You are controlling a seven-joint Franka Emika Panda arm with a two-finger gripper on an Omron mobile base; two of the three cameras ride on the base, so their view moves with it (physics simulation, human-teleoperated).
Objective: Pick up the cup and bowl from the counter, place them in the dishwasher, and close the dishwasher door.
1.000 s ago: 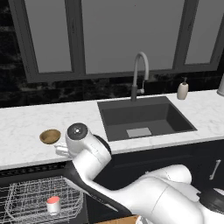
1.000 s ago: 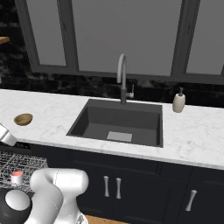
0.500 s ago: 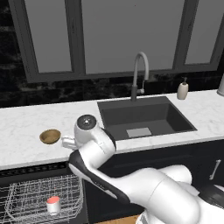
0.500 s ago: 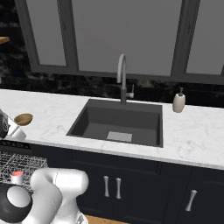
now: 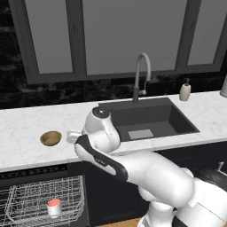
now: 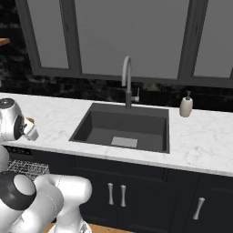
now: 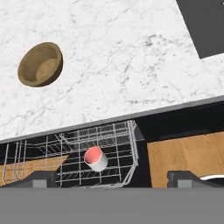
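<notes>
White marble counter (image 5: 26, 128) carries one golden-brown bowl (image 5: 50, 138), sitting near its front edge, well left of the sink (image 5: 148, 119). We count one cup (image 5: 53, 207), red-topped, standing upright in the white wire rack (image 5: 26, 204) of the dishwasher (image 5: 40, 172), toward the rack's front right corner as the hand view shows it. We judge the job about a third done: the cup is racked, the bowl is yet to be lifted, and the dishwasher door stays to be shut, though we cannot make the door out here. The gripper (image 7: 111, 177) hangs above the counter's front edge with its two tips spread wide and nothing between them, the bowl off to one side. One faucet (image 6: 127, 79) and one soap bottle (image 6: 185, 105) stand at the counter's back edge.
</notes>
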